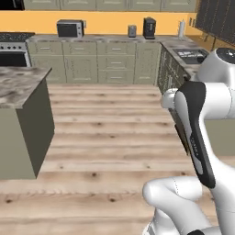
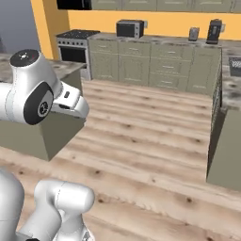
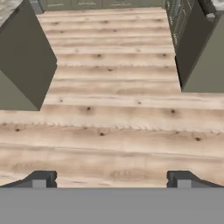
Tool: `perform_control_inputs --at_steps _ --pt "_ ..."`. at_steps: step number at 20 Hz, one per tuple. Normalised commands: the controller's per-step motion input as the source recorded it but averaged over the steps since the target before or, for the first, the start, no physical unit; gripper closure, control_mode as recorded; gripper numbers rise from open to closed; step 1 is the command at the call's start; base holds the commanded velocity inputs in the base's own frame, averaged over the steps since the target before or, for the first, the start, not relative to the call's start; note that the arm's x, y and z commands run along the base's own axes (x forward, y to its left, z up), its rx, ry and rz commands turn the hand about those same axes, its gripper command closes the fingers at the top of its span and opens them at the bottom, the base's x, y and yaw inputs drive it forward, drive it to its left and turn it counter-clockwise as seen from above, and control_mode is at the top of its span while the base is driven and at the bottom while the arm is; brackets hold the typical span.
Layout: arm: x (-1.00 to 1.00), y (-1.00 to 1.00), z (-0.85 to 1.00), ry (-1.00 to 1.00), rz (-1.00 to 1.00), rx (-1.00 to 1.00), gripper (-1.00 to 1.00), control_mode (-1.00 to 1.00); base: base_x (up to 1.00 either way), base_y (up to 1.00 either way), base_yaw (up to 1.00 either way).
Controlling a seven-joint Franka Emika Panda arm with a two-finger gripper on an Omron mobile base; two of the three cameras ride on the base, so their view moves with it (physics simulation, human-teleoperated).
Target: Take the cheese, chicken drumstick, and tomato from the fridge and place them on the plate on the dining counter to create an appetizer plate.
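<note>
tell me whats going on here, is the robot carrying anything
Nothing is being carried. The white arm's hand is open and empty, its two dark fingertips apart over bare pale wooden plank floor. The robot stands just short of the aisle between the marble-topped olive island and the olive cabinet run with the sink.

Wood plank floor (image 1: 105, 137) mid-frame. Marble-topped island (image 1: 20, 82) at 9 o'clock, no stools. Back counter at 12 o'clock: microwave (image 1: 69, 29), toaster (image 1: 132, 31), coffee machine (image 1: 149, 27). Stove (image 1: 13, 48) at 10 o'clock. Sink (image 1: 190, 54) on side counter at 2 o'clock.
</note>
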Motion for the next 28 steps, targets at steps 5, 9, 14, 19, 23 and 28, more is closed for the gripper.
perform_control_inputs --at_steps 5,9,14,19,23,28 --pt "0.00 0.00 0.00 0.00 0.00 0.00 -1.00 1.00 1.00 -0.58 0.28" --pt "0.00 0.00 0.00 0.00 0.00 0.00 -1.00 1.00 1.00 -0.73 0.22" --pt "0.00 0.00 0.00 0.00 0.00 0.00 -1.00 1.00 1.00 -0.78 0.13" --pt "0.00 0.00 0.00 0.00 0.00 0.00 -1.00 1.00 1.00 -0.67 0.10" --pt "0.00 0.00 0.00 0.00 0.00 0.00 -1.00 1.00 1.00 -0.28 0.12" --pt "0.00 0.00 0.00 0.00 0.00 0.00 -1.00 1.00 1.00 -0.14 0.17"
